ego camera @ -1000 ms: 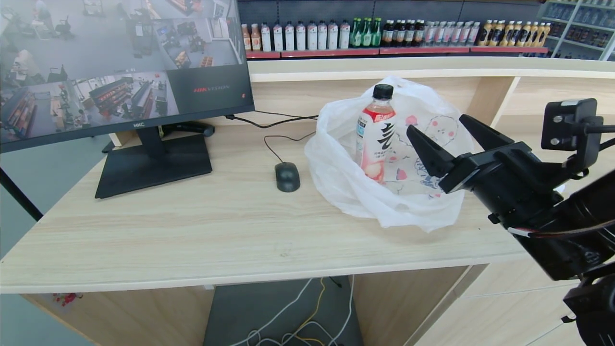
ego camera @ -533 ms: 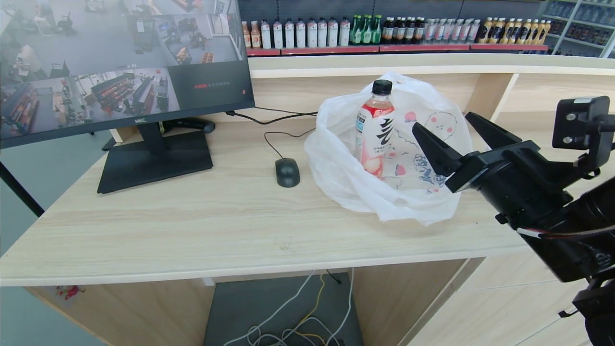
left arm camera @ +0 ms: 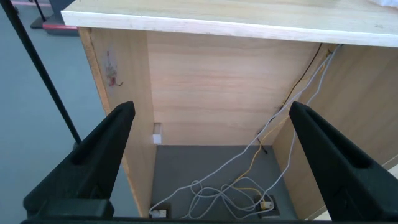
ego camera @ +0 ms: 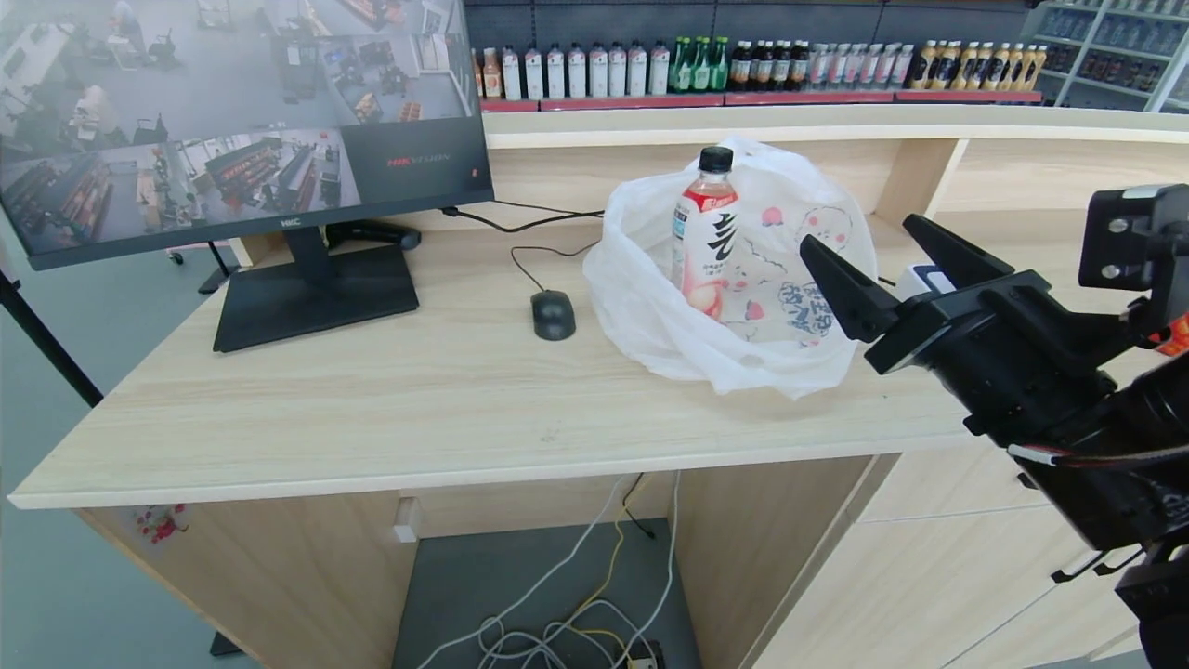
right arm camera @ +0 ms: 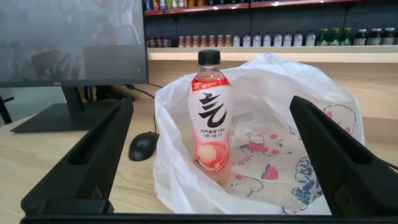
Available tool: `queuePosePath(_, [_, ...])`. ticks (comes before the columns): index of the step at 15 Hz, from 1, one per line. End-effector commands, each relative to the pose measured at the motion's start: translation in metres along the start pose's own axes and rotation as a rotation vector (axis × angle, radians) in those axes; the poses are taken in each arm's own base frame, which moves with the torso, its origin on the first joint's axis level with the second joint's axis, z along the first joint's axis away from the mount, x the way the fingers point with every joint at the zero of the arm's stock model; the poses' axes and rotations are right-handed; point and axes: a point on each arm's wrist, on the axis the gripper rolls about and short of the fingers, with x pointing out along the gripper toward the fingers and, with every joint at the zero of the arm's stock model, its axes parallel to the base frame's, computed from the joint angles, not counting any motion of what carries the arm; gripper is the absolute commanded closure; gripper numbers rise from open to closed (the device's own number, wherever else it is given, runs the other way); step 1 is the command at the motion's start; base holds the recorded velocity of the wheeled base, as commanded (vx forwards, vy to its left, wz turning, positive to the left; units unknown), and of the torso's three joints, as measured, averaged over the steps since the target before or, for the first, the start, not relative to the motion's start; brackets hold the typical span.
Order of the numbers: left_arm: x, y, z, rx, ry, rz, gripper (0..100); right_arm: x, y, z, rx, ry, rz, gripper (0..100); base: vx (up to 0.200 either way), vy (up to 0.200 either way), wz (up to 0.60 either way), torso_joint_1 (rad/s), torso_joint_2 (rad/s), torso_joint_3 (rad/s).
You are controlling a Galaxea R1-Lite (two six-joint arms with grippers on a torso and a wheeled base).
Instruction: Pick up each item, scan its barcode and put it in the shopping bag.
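The bottle stands upright inside the bag, its neck and black cap rising above the bag's crumpled rim. It is clear plastic holding a pale pink drink. Its label has a red band at the top, a white middle with a large black mark, and a pink fruit picture low down, seen clearly in the right wrist view. The bag is thin white plastic printed with pink and blue cartoon figures. Its mouth gapes open, and it slumps on the desk towards the desk's right end, close to the raised back ledge.

The right gripper hangs just to the right of the bag and nearer the robot, its black fingers spread wide with nothing between them, pointing at the bag without touching it. In its own wrist view the bottle sits between the two spread fingers, farther off.

The left gripper is above desktop height, in front of the desk, also released and empty, facing the open space under the desk where loose cables lie on the floor.

A black mouse rests on the desk just left of the bag, apart from it. Farther left stands a monitor on a flat black stand. Behind the ledge runs a shelf lined with drinks.
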Motion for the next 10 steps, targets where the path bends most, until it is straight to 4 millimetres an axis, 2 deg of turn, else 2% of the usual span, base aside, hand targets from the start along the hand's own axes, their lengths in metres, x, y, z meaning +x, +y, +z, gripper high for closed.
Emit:
queuePosePath(1, [0.0000,0.0000,0.0000,-0.002,0.000,0.000,0,0.0003,-0.0001,-0.0007,-0.001,0.001,0.000,0,0.000,-0.200,0.00,-0.012,0.00,0.002])
queuePosePath(10, [0.0000,0.0000,-0.0002,-0.003,0.001,0.000,0,0.0018,0.0007,-0.0054,-0.003,0.015,0.002,0,0.000,-0.200,0.00,0.003,0.00,0.002])
